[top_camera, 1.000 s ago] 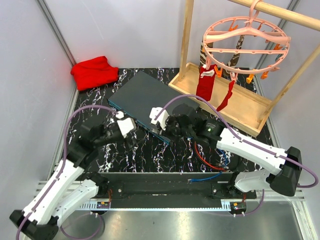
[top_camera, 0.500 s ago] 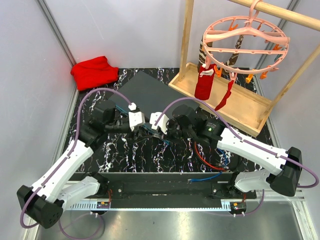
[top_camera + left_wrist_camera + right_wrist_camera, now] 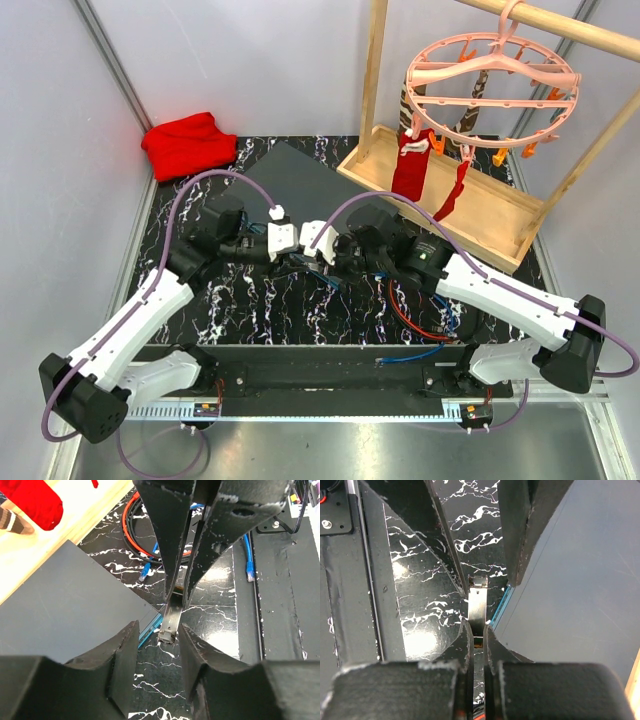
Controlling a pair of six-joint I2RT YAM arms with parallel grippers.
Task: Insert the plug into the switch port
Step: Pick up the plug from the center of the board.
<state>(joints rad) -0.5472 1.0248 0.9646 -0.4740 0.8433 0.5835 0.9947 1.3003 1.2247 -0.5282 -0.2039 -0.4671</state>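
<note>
The switch (image 3: 290,180) is a flat dark grey box with a thin teal front edge (image 3: 149,628), lying on the black marbled mat. My right gripper (image 3: 478,630) is shut on the plug (image 3: 477,605), a slim metal module held just in front of that edge. The left gripper (image 3: 159,645) faces it from the opposite side. Its fingers (image 3: 122,655) stand apart on either side of the plug's free end (image 3: 170,625), with a gap showing on both sides. In the top view the two grippers meet nose to nose near the switch's front edge, and the plug is hidden there.
A red cloth (image 3: 188,143) lies at the back left. A wooden tray (image 3: 455,200) with a rack, a pink peg hanger (image 3: 490,85) and a hanging red sock (image 3: 408,170) stands at the back right. Red and blue cables (image 3: 425,322) coil under the right arm.
The left arm has moved a little further in towards the centre, bringing its gripper up to the plug. Its jaws have narrowed around the plug's end. The right arm has barely moved.
</note>
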